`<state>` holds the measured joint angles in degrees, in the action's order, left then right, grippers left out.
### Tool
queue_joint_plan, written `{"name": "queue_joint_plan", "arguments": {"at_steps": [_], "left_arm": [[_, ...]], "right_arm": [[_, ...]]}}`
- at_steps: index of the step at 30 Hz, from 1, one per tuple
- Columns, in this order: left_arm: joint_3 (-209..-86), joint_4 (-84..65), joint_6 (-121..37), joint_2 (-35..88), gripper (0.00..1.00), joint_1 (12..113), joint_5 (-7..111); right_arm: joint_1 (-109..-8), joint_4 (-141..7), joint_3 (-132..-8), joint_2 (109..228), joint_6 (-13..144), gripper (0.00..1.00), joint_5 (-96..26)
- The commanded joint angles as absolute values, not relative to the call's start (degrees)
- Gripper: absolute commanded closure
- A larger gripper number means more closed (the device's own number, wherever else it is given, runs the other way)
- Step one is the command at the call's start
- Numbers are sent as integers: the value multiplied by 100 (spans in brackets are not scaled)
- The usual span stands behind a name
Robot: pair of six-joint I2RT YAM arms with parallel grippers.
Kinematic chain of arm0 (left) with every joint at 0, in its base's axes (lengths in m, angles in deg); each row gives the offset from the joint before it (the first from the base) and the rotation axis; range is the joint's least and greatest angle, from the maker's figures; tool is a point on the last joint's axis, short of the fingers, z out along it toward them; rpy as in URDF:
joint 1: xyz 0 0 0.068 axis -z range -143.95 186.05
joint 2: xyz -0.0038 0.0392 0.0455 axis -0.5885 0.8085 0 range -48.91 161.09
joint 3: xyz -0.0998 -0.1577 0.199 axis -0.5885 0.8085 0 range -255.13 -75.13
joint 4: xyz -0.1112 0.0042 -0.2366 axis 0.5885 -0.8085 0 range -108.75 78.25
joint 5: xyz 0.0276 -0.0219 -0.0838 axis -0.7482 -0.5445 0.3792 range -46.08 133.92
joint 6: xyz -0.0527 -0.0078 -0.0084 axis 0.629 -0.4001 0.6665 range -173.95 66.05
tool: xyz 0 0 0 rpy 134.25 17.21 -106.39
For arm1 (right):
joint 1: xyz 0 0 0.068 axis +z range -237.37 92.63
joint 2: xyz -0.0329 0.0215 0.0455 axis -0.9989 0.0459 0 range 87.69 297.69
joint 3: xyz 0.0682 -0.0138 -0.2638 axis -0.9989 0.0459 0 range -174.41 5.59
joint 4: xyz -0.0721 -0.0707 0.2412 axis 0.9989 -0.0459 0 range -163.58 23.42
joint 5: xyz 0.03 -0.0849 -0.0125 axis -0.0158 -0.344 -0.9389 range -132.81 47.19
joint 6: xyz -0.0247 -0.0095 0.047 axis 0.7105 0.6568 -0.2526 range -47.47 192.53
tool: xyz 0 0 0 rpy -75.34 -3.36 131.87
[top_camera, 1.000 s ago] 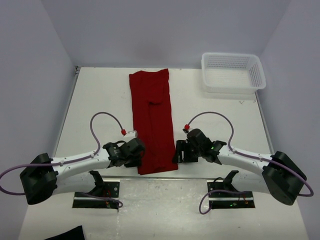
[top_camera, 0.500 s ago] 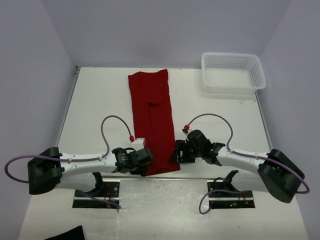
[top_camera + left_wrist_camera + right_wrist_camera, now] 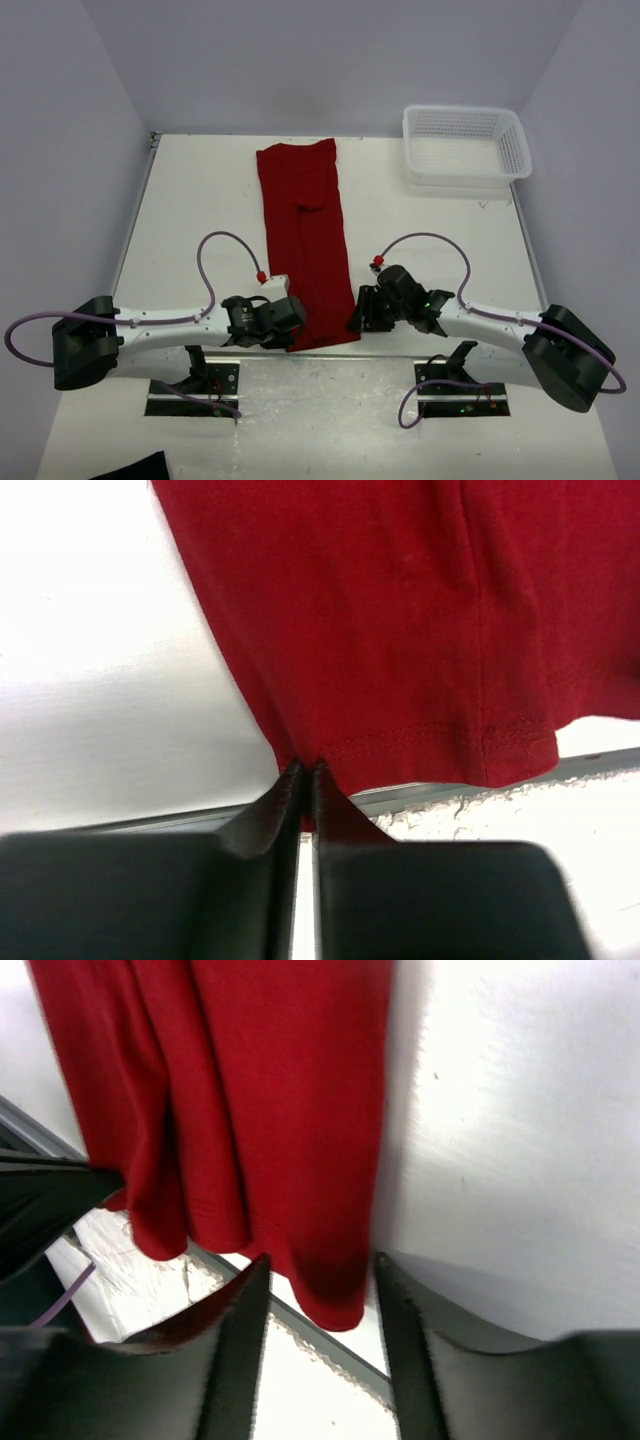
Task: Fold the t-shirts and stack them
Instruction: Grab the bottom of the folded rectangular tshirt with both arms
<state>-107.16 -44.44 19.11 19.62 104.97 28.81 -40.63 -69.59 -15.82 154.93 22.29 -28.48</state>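
Observation:
The dark red t-shirt (image 3: 305,240) lies as a long narrow strip down the middle of the table, folded lengthwise, its hem at the near edge. My left gripper (image 3: 290,335) is shut on the hem's near left corner (image 3: 305,765). My right gripper (image 3: 358,318) is open, its jaws on either side of the hem's near right corner (image 3: 330,1290) without closing on it. The shirt also fills the upper part of the right wrist view (image 3: 250,1090).
A white mesh basket (image 3: 465,147) stands at the back right. A black cloth scrap (image 3: 130,468) lies at the bottom left, off the table. The table's near edge (image 3: 420,800) runs just under the hem.
My left arm swung toward the hem's left corner and has closed on it. My right gripper shifted slightly down and right along the hem's right corner.

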Motion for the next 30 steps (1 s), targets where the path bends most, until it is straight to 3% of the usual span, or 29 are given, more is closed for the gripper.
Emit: {"name": "queue_joint_plan", "arguments": {"at_steps": [1,5,10,19,30], "left_arm": [[-10764,-4541,2155,1780,100,10548,2661],[-10791,-4699,2251,1718,100,10574,2625],[-10817,-5050,2436,1587,100,10627,2546],[-11011,-6693,3446,1043,100,10636,2133],[-10791,-6484,3297,998,100,10636,2309]], "right_arm": [[-3930,-7221,-1550,15571,2041,56,-3068],[-3824,-7116,-1638,15896,2006,87,-3121],[-3762,-7264,-1709,15976,1936,100,-3331],[-3596,-8626,-2007,15633,1637,100,-4446],[-3165,-8398,-2139,15914,1742,100,-4307]]}}
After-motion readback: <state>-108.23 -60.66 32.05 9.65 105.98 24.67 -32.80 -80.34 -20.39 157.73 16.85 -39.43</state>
